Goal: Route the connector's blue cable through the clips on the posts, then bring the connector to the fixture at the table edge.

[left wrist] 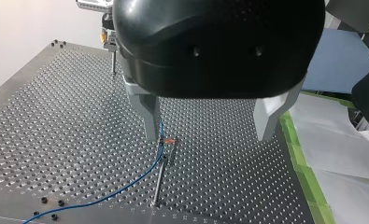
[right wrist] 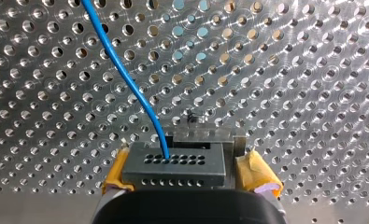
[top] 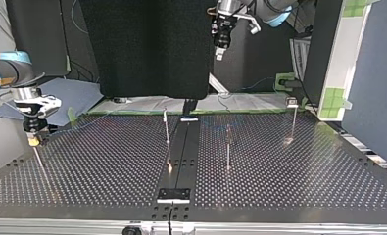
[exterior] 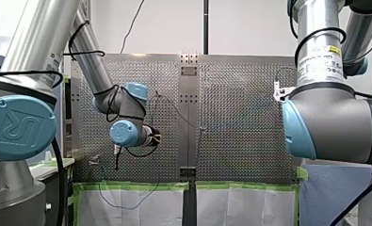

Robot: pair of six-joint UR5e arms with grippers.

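Our right gripper [right wrist: 191, 169] clamps its yellow pads [right wrist: 257, 175] on the grey, rectangular, hole-dotted connector [right wrist: 175, 164]. The smooth blue cable [right wrist: 126, 74] arcs over the shiny perforated table [right wrist: 303, 70]. Our left gripper [left wrist: 210, 126] holds its tapered fingers [left wrist: 150, 116] apart above a thin metal post [left wrist: 159, 179].

Thin posts [top: 166, 128] standing well apart on the table [top: 303, 176], bare plate between them, cable [left wrist: 162, 140] trailing low from one post.
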